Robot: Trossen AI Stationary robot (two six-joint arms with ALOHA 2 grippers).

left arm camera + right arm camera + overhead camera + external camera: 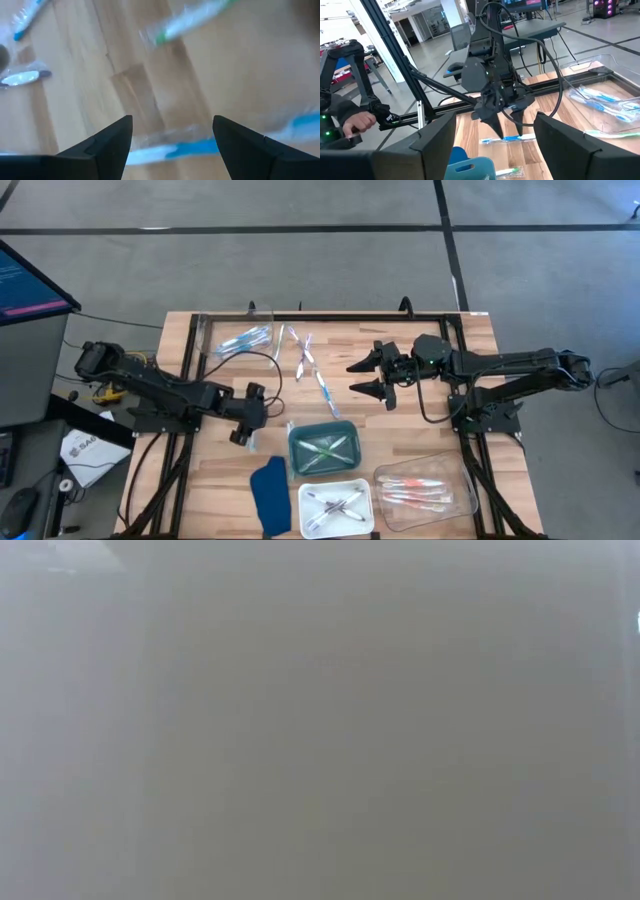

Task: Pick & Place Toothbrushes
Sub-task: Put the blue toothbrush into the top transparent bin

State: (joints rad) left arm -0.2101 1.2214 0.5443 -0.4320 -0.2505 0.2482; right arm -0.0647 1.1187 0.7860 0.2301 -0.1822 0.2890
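Now left gripper (248, 416) open above blue toothbrush (170, 150) on table (180, 380).

pale matt wood table (480, 380); clear glossy plastic tray (455, 495).

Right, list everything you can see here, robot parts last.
Table: one, pale wood.
Clear trays: two; one at the high view's top left holding blue toothbrushes, one at the bottom right holding pink-orange toothbrushes.
Green tray: one, centre, holding green toothbrushes.
White tray: one, below the green one, holding purple-grey toothbrushes.
Loose toothbrushes: a few, purple, green and blue, mid-table.
Cloth: one, dark blue, left of the white tray.
Monitor: one, beyond the table's left.
Person's hand: one, beyond the table.
Left end effector: open, over a blue toothbrush.
Right end effector: open, mid-table.
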